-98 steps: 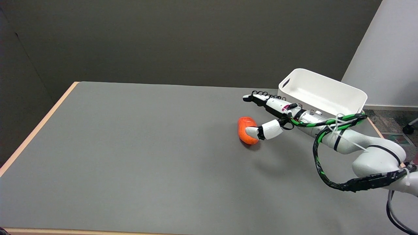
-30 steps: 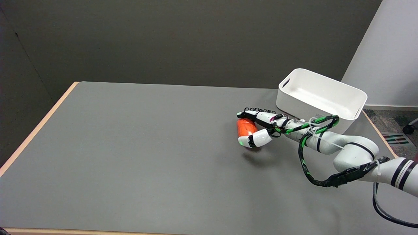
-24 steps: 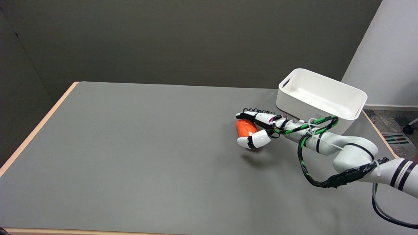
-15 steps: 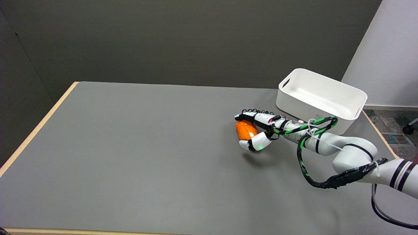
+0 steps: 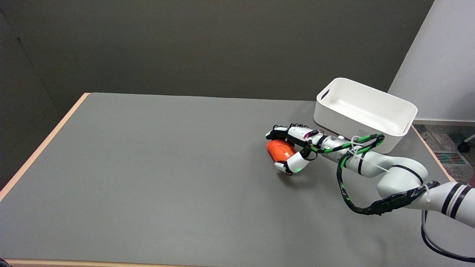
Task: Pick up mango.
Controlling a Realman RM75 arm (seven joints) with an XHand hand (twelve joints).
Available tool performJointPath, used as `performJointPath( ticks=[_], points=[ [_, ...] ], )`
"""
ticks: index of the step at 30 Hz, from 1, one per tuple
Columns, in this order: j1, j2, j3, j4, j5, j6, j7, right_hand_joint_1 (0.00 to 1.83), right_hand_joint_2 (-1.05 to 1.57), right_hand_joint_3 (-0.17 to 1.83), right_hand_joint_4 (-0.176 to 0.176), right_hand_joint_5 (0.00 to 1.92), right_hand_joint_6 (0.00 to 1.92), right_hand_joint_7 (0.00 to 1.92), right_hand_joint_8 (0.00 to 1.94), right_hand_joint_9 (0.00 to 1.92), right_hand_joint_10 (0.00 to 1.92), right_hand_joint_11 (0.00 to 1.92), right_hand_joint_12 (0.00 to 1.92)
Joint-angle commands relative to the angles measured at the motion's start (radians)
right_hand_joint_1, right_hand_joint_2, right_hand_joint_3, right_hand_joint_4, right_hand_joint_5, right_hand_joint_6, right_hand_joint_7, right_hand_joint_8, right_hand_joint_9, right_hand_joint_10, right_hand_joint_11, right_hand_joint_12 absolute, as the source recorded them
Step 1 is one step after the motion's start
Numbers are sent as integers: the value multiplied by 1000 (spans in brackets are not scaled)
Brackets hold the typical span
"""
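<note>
Mango [image 5: 280,150] sits right of centre on the grey table [image 5: 148,167], one orange-red fruit and the only one on show. Around it, the right hand [image 5: 293,148] is wrapped: fingers [image 5: 276,130] curl over the far side at the mango's twelve o'clock, thumb [image 5: 293,165] presses in from the near side at its five o'clock. So the hand is clamped on the mango, fruit caught between thumb and fingers. Whether the fruit rests on the tabletop or has cleared it, I cannot tell; a dark shadow lies tight beneath it at about five o'clock.

One white arm [image 5: 393,174] comes in from four o'clock, stretched low across the table toward the fruit, with one green-and-black cable [image 5: 349,142] twisted along the wrist and one black cable loop [image 5: 349,200] sagging below the forearm.

One white bin [image 5: 365,111] stands at two o'clock from the mango, near the table's far right corner, just beyond the wrist, with a slot handle in its left end wall. The table has a pale wood edge along its left side. One hand, one mango, one bin, that's the count.
</note>
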Motion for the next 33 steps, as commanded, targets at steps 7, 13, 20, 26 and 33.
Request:
performJointPath(
  ticks=[7,13,20,26,33],
  points=[
    [-1,-15,10,17,-1,150,-68,1449,1119,417,-53,322,1208,527,1645,592,1881,371,1921],
    [2,-18,38,10,-1,194,-85,1278,1303,132,-136,377,1661,588,1633,621,1880,403,1921],
    [2,-18,41,12,-1,202,-85,1285,1213,269,-120,428,1669,629,1555,646,1847,368,1921],
    [3,-18,58,1,-1,225,-91,1291,1164,361,-122,438,1668,642,1550,658,1851,347,1921],
    [9,-18,114,-22,-2,281,-128,1295,1094,519,-125,437,1709,643,1588,667,1885,303,1921]
  ],
)
